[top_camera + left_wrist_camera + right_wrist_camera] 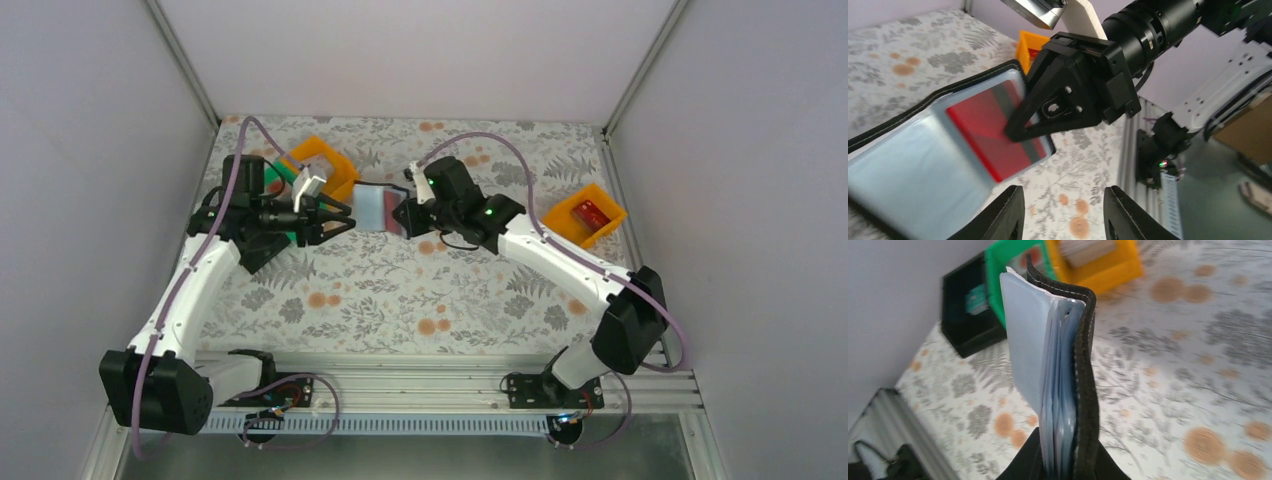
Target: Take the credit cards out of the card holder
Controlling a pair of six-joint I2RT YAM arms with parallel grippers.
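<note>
Risks from here. Card holder (908, 165) is open and looks lifted off the table (898, 50), pinched at one edge by the right gripper (1065, 467), which is clamped narrow on it. Red card (980, 130) sits in a clear sleeve, and a right finger lies partly over it. Left gripper (1063, 192) is parted with nothing between its fingers, just short of the holder's near edge.

1. Right finger overlaps the card, so a pull could bind or drag the holder out of the pinch.
2. Sleeve is glossy and soft. Left fingers may grab plastic along with the card, or slip off.
3. Several sleeves are stacked (right wrist view), so it's easy to catch the wrong leaf.
4. Holder is held by one edge only. A push from the left could flex or swing it and drop it.
</note>
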